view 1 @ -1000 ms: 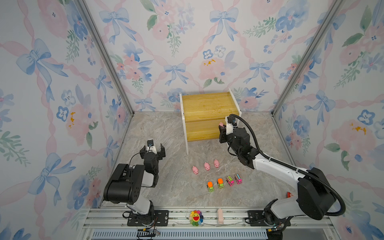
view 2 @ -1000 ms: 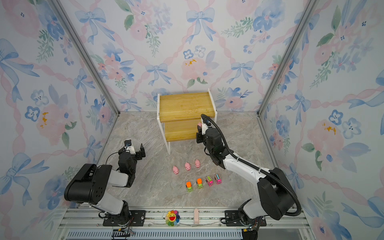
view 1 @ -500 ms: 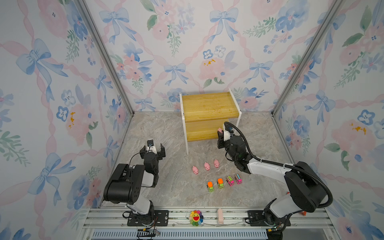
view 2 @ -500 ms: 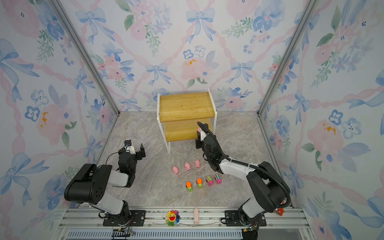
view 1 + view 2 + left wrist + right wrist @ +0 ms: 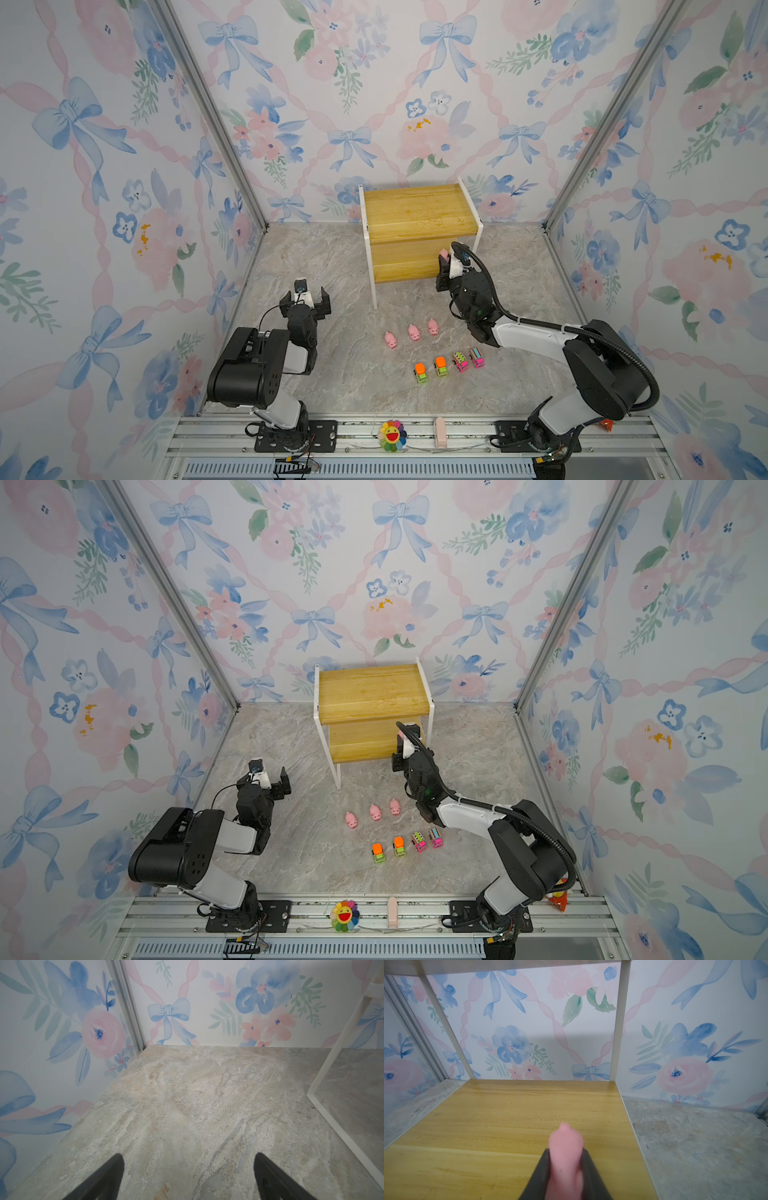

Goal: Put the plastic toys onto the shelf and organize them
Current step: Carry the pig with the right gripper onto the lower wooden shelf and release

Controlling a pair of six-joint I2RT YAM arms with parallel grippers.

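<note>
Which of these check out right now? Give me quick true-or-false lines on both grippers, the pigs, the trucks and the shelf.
1. The right gripper is shut on a pink pig. True.
2. That pig is above the top board of the shelf. False: it is over the lower board.
3. On the floor stand three more pigs in a row. True.
4. The left gripper holds a truck. False: it is open and empty, apart from the toys.
5. The four trucks sit on the shelf. False: all four are on the floor, nearer the robot than the pigs.
</note>
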